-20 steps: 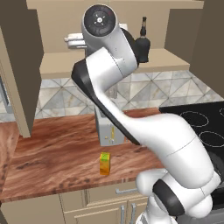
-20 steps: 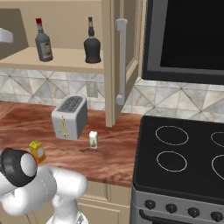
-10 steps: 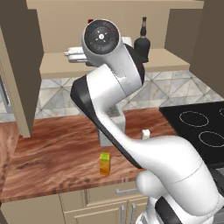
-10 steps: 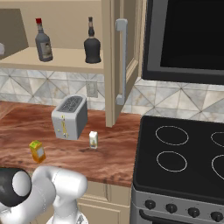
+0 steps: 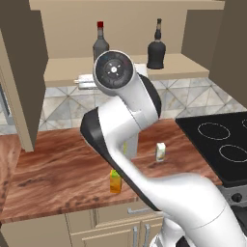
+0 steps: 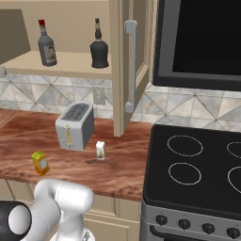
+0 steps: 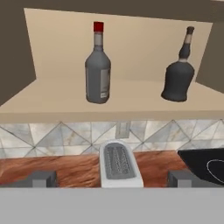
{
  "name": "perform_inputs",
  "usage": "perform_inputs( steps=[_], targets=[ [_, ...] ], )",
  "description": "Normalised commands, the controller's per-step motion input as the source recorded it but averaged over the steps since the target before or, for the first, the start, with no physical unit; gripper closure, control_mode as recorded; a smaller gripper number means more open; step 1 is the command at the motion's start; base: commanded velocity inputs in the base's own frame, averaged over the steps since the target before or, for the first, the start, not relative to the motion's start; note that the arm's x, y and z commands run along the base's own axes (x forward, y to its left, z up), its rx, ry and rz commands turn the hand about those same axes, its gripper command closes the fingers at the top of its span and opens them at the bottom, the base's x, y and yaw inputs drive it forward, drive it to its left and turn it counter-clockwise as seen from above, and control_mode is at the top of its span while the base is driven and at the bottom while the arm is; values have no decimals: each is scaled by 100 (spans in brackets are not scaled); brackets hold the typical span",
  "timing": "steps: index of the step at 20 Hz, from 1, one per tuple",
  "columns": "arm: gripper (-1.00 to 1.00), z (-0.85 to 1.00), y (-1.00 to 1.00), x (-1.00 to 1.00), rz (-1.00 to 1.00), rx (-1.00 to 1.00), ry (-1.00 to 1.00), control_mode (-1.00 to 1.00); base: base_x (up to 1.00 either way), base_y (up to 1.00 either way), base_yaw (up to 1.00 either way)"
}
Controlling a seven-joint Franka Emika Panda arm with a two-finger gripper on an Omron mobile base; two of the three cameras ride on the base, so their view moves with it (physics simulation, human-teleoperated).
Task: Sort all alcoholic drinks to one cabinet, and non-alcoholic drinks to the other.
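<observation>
We see a silver toaster (image 6: 74, 125) standing on the brown wooden counter (image 6: 56, 160), just under the open wide cabinet (image 5: 120, 67). Our big white arm (image 5: 128, 125) hides most of the toaster in the left base view. A black stove (image 6: 197, 164) sits to the right, with a dark oven (image 6: 202, 42) above it. The wall has grey stone tiles (image 7: 65, 138).

The grey bottle (image 7: 98, 65) has a red cap and a pale label, but we cannot read it. The squat black bottle (image 7: 178, 70) stands well apart from it on the same pale shelf (image 7: 131, 100).

The orange box (image 6: 40, 162) and the small white carton (image 6: 100, 150) stand on the counter, on either side of the toaster.

Our gripper (image 7: 113, 179) is spread wide and holds nothing.
</observation>
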Motion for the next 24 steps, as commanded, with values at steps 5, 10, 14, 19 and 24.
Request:
perform_inputs(
  steps=[5,10,14,19,24],
  targets=[
    [-100,-43,0,-26,0,1,10,-100,0,0,0],
    [-100,-35,0,-25,0,1,11,-100,0,0,0],
    [-100,-31,0,-18,1,2,13,-100,0,0,0],
    [-100,-24,-2,-18,0,5,14,-100,0,0,0],
    [-100,-24,-3,-21,2,4,12,-100,0,0,0]
  ],
)
